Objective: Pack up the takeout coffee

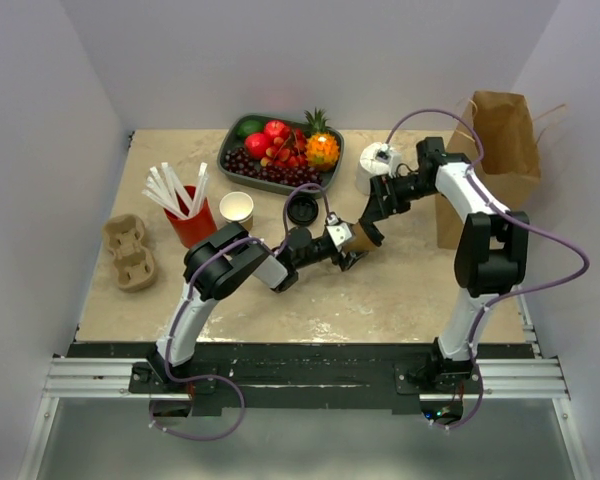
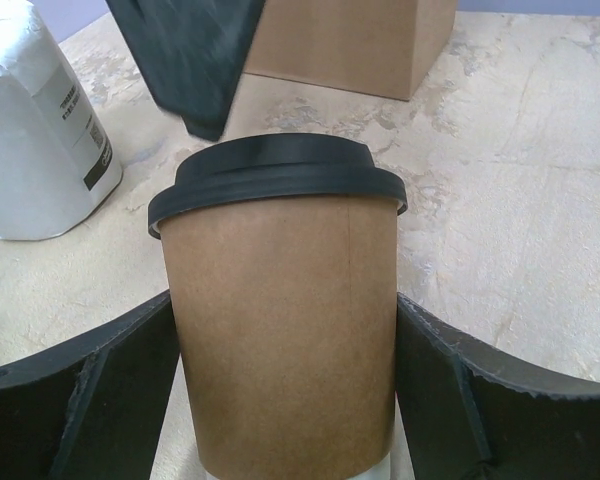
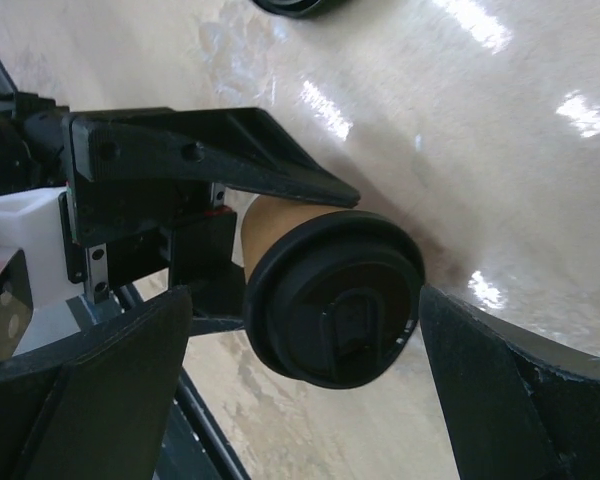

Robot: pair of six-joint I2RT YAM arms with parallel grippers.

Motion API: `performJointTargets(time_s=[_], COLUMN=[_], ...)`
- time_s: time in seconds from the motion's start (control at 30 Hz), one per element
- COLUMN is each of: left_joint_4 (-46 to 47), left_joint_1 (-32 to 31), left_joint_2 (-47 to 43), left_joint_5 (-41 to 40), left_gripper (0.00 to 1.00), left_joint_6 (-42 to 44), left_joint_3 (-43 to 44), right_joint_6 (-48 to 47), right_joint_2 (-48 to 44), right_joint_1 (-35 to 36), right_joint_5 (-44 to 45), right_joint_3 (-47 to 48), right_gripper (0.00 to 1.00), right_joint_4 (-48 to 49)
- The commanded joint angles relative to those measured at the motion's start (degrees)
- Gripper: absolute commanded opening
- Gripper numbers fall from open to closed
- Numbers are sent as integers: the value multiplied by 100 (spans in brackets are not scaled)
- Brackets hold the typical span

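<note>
Coffee cup (image 2: pixel 280 330) — pouch (image 2: pixel 40 130), paper bag (image 2: pixel 350 45) beyond

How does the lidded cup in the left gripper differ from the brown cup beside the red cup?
The takeout coffee wears a black lid; the open cup has none and shows its white inside. The takeout coffee is clamped in the left gripper; the open cup stands free on the table. Both are brown paper.

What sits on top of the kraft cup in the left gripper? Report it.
A round black lid caps the takeout coffee. The lid covers the opening, so the contents cannot be seen.
</note>
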Motion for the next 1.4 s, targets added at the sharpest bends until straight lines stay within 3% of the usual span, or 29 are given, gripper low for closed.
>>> performJointTargets(time_s=[0.0,0.43,0.6,0.73,0.93,1.17,1.37], left_joint_4=[2796,3130,2973,2805,2638,2296,1532], left_joint_1=[7,42,51,51,60,60,60], left_joint_2=[-25,-183,-166,-166,-280,-570,-965], left_joint_5=[-13,66,57,66,-22,-57,-539], left_gripper=[81,79,78,78,80,99,100], left_joint_6=[200,129,94,103,121,42,-520], left_joint_3=[-84,-278,-182,-129,-172,-444,-884], right_joint_6=[-155,118,30,47,39,-145,-479], right_joint_2=[96,334,79,-298,-869,-1310,-1257], right_joint_1=[165,191,533,1094,1509,1808,1993], right_joint_5=[-2,7,182,1041,2325,3363,4189], right_joint_3=[-46,-143,-362,-591,-741,-697,-416], right_gripper=[99,99,99,88,59,51,51], right_joint_4=[-272,-281,-324,-168,158,475,624])
